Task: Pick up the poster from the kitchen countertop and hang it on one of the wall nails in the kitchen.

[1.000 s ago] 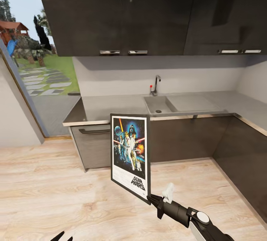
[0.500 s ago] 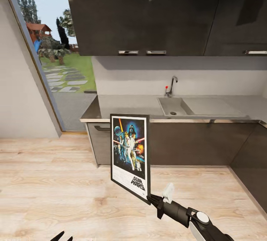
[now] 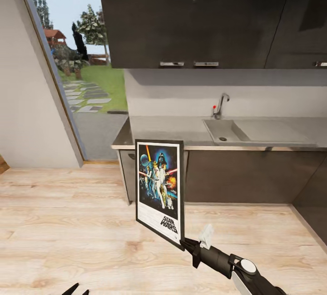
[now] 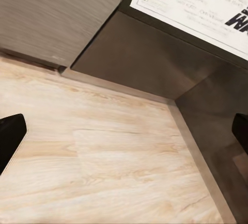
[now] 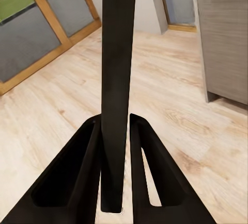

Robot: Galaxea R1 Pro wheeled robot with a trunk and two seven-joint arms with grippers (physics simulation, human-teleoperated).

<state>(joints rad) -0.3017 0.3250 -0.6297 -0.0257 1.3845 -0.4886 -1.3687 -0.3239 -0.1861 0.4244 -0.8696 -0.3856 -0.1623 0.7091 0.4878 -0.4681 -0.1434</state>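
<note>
The poster (image 3: 160, 190) stands upright above the right hand (image 3: 185, 243), which pinches only its lower corner, fingers (image 5: 85, 175) clamped on the black frame edge. Held so low, it could pivot or slip if the arm swings. Beyond it lie the tabletop (image 3: 181, 134), the sink (image 3: 222, 130) and dark upper cabinets (image 3: 195, 13); I see no nail. The left hand (image 4: 124, 136) hangs spread wide, empty, over the floor (image 3: 68, 222).

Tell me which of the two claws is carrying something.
The right claw, on the arm at the head view's lower right: its fingers clamp the poster by its lower corner, upright. The left claw is open, over bare wooden floor.
</note>
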